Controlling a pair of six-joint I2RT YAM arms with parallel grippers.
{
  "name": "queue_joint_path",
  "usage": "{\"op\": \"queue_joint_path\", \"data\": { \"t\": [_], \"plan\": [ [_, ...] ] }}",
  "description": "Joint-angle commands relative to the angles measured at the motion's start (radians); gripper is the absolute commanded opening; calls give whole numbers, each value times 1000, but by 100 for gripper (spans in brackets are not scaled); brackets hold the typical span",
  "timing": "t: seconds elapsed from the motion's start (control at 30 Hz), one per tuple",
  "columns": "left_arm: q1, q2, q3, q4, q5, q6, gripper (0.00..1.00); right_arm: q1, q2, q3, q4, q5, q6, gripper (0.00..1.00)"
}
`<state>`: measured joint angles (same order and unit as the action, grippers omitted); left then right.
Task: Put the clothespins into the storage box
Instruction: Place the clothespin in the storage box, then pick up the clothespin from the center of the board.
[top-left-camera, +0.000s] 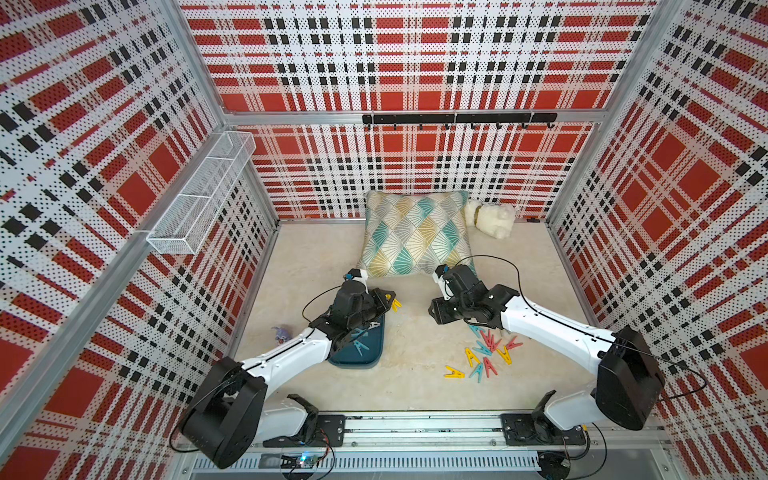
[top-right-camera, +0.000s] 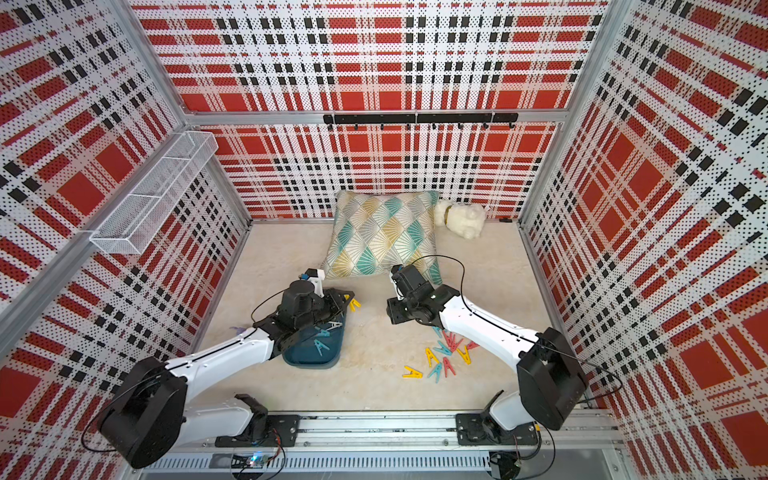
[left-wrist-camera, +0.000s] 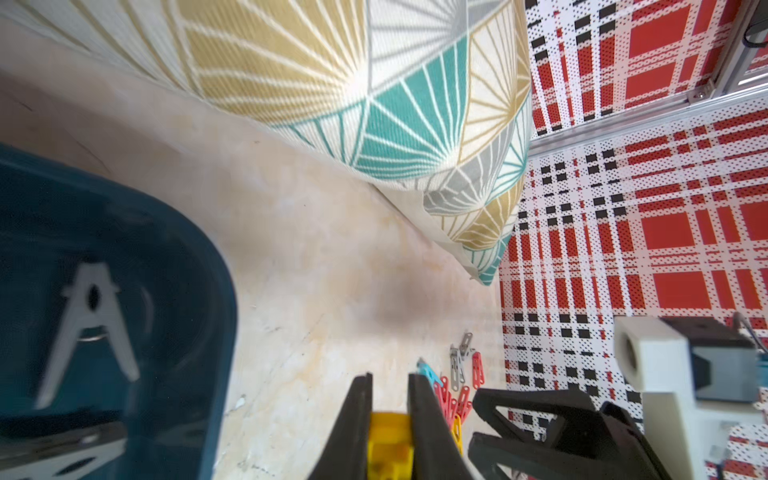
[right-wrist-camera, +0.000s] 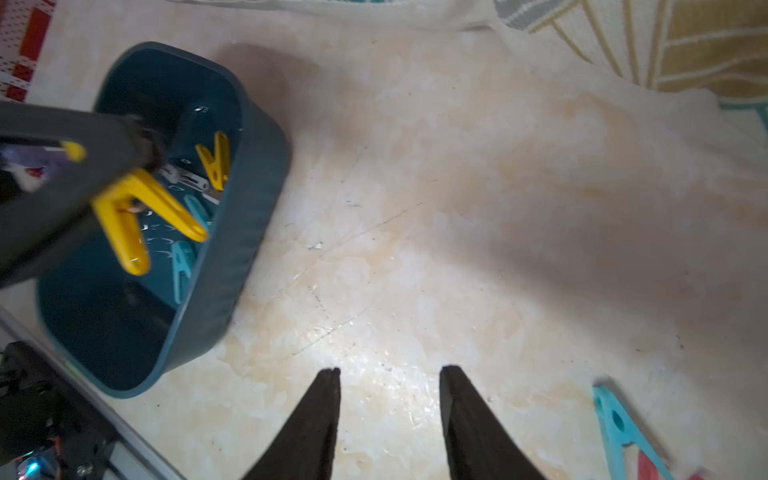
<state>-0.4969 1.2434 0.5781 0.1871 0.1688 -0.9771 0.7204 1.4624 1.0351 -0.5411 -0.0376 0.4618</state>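
My left gripper (top-left-camera: 390, 300) (left-wrist-camera: 388, 376) is shut on a yellow clothespin (left-wrist-camera: 390, 440) (right-wrist-camera: 137, 216). It holds the pin just above the far right corner of the dark teal storage box (top-left-camera: 365, 362) (top-right-camera: 316, 365) (right-wrist-camera: 249, 199). Several clothespins lie inside the box, among them a grey one (left-wrist-camera: 91, 316), a yellow one (right-wrist-camera: 216, 160) and teal ones (top-left-camera: 359, 345). My right gripper (top-left-camera: 437, 311) (right-wrist-camera: 388, 370) is open and empty over bare table between the box and a loose pile of clothespins (top-left-camera: 484, 353) (top-right-camera: 442, 353). A teal clothespin (right-wrist-camera: 619, 424) lies well off to the right of its fingers.
A patterned cushion (top-left-camera: 415, 232) lies at the back behind both grippers, with a white plush toy (top-left-camera: 492, 218) beside it. A small purple object (top-left-camera: 282, 332) sits left of the box. A white wire basket (top-left-camera: 199, 195) hangs on the left wall, a black hook rail (top-left-camera: 457, 118) on the back wall.
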Motion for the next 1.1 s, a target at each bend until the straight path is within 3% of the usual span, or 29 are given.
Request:
{"op": "queue_joint_path", "data": {
  "t": [0.0, 0.3, 0.47, 0.5, 0.6, 0.63, 0.67, 0.8, 1.07],
  "plan": [
    [47, -48, -28, -142, -61, 100, 0, -3, -11, -33, -48, 36, -6, 46],
    [150, -94, -71, -270, -136, 207, 1, 46, -51, -144, -93, -25, -37, 44],
    [155, -78, -76, -277, -160, 222, 9, 103, -83, -197, -115, -15, -21, 44],
    [155, -77, -77, -278, -162, 224, 16, 113, -85, -205, -118, -12, -16, 43],
    [151, -79, -78, -279, -165, 222, 51, 153, -71, -206, -120, -8, -1, 43],
    [148, -85, -78, -281, -166, 222, 55, 170, -59, -202, -126, 8, 5, 43],
    [146, -90, -78, -283, -167, 221, 70, 185, -47, -198, -135, 27, 10, 43],
    [140, -116, -74, -287, -162, 211, 70, 236, 16, -169, -176, 120, 39, 40],
    [114, -142, -58, -287, -149, 190, 66, 274, 84, -161, -184, 163, 55, 36]
  ]
}}
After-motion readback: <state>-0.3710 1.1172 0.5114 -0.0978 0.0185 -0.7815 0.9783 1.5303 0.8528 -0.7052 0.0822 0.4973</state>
